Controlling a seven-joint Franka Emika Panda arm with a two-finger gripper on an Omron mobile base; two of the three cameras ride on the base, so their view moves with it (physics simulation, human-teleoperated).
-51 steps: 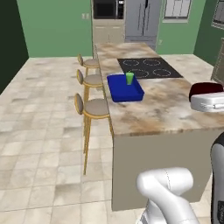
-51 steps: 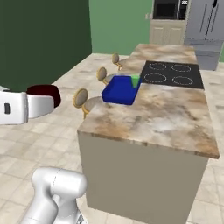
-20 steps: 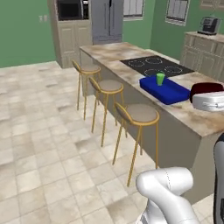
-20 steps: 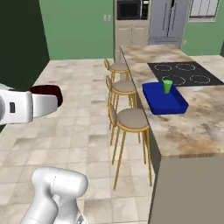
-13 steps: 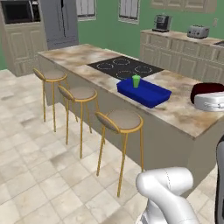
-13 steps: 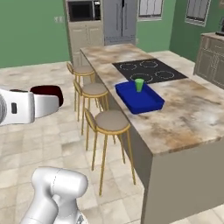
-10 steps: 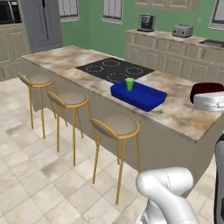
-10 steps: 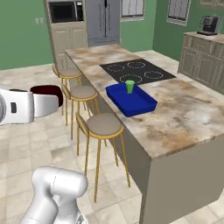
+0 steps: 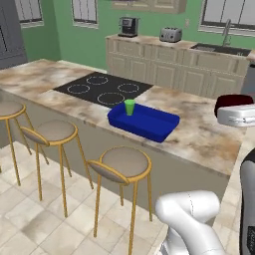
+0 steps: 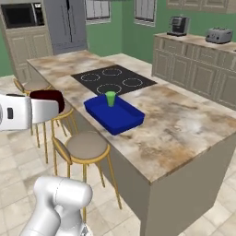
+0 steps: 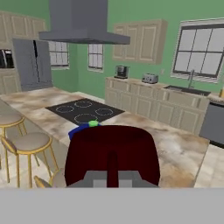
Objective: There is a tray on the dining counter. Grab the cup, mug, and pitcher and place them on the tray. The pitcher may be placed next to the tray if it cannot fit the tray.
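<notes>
On the counter (image 9: 209, 134) the green cup (image 9: 129, 106) already stands in the blue tray (image 9: 149, 124), while our closed gripper (image 11: 112, 175) carries the red mug (image 11: 112, 151), and the pitcher remains to fetch.

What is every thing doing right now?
mug: held up in the gripper, not on the counter.
gripper: shut on the mug.
green cup: standing upright in the tray.
blue tray: flat on the dining counter, beside the cooktop.
</notes>
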